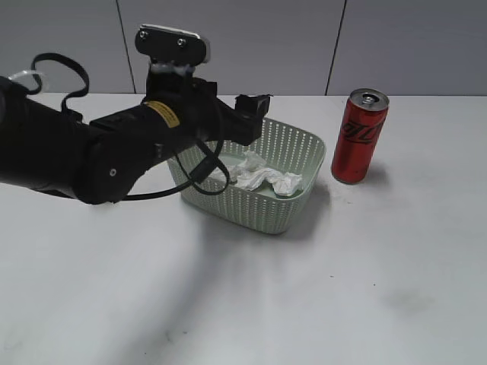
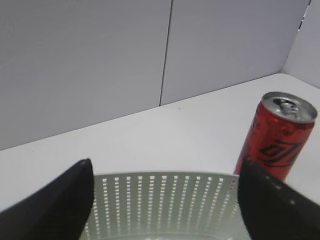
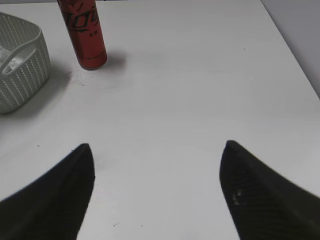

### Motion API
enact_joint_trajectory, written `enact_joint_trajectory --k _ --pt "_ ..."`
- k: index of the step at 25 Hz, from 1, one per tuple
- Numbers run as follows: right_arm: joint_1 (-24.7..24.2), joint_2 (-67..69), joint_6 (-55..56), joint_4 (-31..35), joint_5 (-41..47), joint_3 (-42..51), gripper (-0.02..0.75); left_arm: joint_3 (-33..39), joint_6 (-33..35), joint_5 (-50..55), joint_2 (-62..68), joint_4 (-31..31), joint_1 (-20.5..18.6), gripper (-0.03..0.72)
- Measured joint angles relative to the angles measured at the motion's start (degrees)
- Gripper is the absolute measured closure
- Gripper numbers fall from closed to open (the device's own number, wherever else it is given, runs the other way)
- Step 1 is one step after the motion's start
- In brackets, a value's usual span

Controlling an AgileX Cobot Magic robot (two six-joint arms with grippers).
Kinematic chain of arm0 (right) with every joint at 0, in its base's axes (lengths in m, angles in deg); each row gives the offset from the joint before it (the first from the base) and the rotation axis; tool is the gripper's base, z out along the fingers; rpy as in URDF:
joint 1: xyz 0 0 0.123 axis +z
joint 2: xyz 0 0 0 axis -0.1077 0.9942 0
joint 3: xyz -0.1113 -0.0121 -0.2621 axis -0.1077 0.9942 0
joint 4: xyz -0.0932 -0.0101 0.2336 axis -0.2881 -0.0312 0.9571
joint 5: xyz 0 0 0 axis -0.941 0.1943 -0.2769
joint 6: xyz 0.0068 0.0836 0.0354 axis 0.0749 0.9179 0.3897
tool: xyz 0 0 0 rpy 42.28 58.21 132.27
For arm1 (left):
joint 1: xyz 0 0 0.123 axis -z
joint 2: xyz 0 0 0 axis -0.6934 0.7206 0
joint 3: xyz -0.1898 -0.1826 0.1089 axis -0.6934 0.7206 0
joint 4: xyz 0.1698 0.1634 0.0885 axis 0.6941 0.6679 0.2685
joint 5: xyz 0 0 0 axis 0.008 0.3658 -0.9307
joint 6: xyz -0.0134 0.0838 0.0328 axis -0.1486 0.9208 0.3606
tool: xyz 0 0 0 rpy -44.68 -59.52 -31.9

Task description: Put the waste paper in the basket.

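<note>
The pale green basket (image 1: pixel 293 148) stands on the table at mid-back. Several crumpled white waste paper wads (image 1: pixel 262 177) lie inside it. My left gripper (image 1: pixel 243 120) hovers over the basket's left part, open and empty. In the left wrist view the fingers (image 2: pixel 165 172) frame the basket's far wall (image 2: pixel 160 200), with nothing between them. My right gripper (image 3: pixel 156 150) is open and empty over bare table, to the right of the basket (image 3: pixel 22 75); it is out of the exterior view.
A red drink can (image 1: pixel 360 137) stands upright just right of the basket; it also shows in the left wrist view (image 2: pixel 277 135) and the right wrist view (image 3: pixel 82 32). A grey wall runs behind the white table (image 1: pixel 342 289).
</note>
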Motion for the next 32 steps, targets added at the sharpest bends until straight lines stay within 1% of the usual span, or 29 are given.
enact_joint_trajectory --k 3,5,8,10,14,17,20,26,32 --pt "0.0 0.0 0.0 0.0 0.0 0.0 0.149 0.0 0.0 3.4 -3.2 0.4 -0.3 0.006" --pt "0.0 0.0 0.0 0.0 0.0 0.0 0.149 -1.0 0.0 9.7 -5.6 1.9 -1.5 0.008" --pt "0.0 0.0 0.0 0.0 0.0 0.0 0.149 -5.4 0.0 26.7 -8.2 3.8 -4.6 0.012" --pt "0.0 0.0 0.0 0.0 0.0 0.0 0.149 -9.9 0.0 40.4 -8.9 4.2 -7.3 0.017" --pt "0.0 0.0 0.0 0.0 0.1 0.0 0.149 -18.5 0.0 64.5 -9.2 4.4 -12.4 0.034" --pt "0.0 0.0 0.0 0.0 0.1 0.0 0.149 -24.1 0.0 79.0 -9.3 4.4 -15.9 0.049" --pt "0.0 0.0 0.0 0.0 0.1 0.0 0.149 -27.1 0.0 90.3 -9.4 4.5 -18.8 0.06" --pt "0.0 0.0 0.0 0.0 0.1 0.0 0.149 -27.9 0.0 103.7 -9.6 6.8 -25.3 0.079" --pt "0.0 0.0 0.0 0.0 0.1 0.0 0.149 -26.8 0.0 105.2 -12.9 8.5 -31.5 0.094"
